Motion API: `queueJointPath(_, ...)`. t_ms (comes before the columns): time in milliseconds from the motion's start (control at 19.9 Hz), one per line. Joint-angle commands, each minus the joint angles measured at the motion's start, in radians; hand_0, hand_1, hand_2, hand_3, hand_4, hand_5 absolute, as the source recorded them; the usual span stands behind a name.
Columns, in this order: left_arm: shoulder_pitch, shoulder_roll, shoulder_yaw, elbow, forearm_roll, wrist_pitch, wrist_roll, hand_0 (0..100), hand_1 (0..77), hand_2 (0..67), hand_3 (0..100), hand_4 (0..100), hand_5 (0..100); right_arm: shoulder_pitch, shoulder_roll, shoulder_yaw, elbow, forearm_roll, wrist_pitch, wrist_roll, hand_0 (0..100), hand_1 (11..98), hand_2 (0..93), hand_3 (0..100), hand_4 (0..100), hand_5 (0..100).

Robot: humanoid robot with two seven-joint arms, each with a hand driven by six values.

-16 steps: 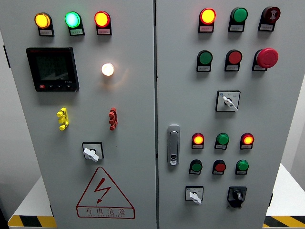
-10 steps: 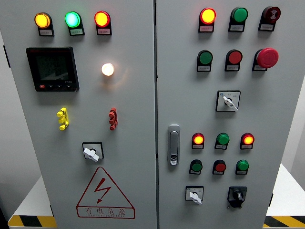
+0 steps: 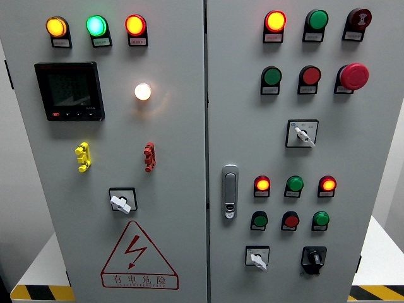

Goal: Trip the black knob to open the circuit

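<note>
The black knob [image 3: 313, 258] is a small rotary switch at the lower right of the grey cabinet's right door [image 3: 353, 145]. Its pointer stands roughly upright, leaning a little left. A white-handled selector [image 3: 257, 258] sits just to its left. Neither of my hands nor arms shows anywhere in the head view.
Above the knob are a row of lit red, green and red lamps [image 3: 294, 184] and a row of push buttons [image 3: 290, 220]. A red mushroom stop button [image 3: 353, 76] is at upper right. The door handle [image 3: 230, 192] is beside the seam. The left door carries a meter [image 3: 69, 91].
</note>
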State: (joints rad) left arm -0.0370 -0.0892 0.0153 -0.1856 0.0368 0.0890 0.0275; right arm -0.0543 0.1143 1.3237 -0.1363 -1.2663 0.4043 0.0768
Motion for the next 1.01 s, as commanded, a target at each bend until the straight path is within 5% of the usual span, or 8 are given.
queueJointPath(0, 0.0, -0.001, 0.0, 0.0, 0.0, 0.0, 0.0, 0, 0.0, 19.4, 26, 10, 9, 0.013, -0.013, -0.007, -0.009, -0.013, 0.007, 0.003, 92, 36.9, 2.1, 8, 3, 14)
queueJointPath(50, 0.0, -0.001, 0.0, 0.0, 0.0, 0.0, 0.0, 0, 0.0, 19.4, 26, 10, 9, 0.014, -0.007, -0.003, -0.014, -0.008, 0.008, 0.007, 92, 36.8, 2.1, 8, 3, 14)
queueJointPath(252, 0.0, 0.0, 0.0, 0.0, 0.0, 0.0, 0.0, 0, 0.0, 19.4, 26, 10, 9, 0.013, -0.0069, 0.124, 0.03, -0.017, 0.017, 0.012, 93, 36.5, 1.9, 7, 2, 14)
queueJointPath(352, 0.0, 0.0, 0.0, 0.0, 0.0, 0.0, 0.0, 0, 0.0, 19.4, 26, 10, 9, 0.02, 0.0038, 0.237, 0.059, -0.091, 0.016, 0.018, 93, 36.5, 1.9, 7, 2, 14)
queueJointPath(503, 0.0, 0.0, 0.0, 0.0, 0.0, 0.0, 0.0, 0, 0.0, 19.4, 26, 10, 9, 0.022, 0.0069, 0.356, 0.226, -0.208, 0.018, 0.024, 92, 36.9, 1.8, 8, 2, 14)
queueJointPath(704, 0.0, 0.0, 0.0, 0.0, 0.0, 0.0, 0.0, 0, 0.0, 19.4, 26, 10, 9, 0.002, 0.0069, 0.376, 0.484, -0.214, 0.016, 0.069, 92, 37.6, 1.8, 10, 4, 18)
queueJointPath(956, -0.001, -0.001, 0.0, 0.0, 0.0, 0.0, 0.0, 0, 0.0, 19.4, 26, 10, 9, -0.048, 0.0054, 0.376, 0.898, -0.214, 0.016, 0.063, 92, 38.7, 1.5, 14, 7, 20)
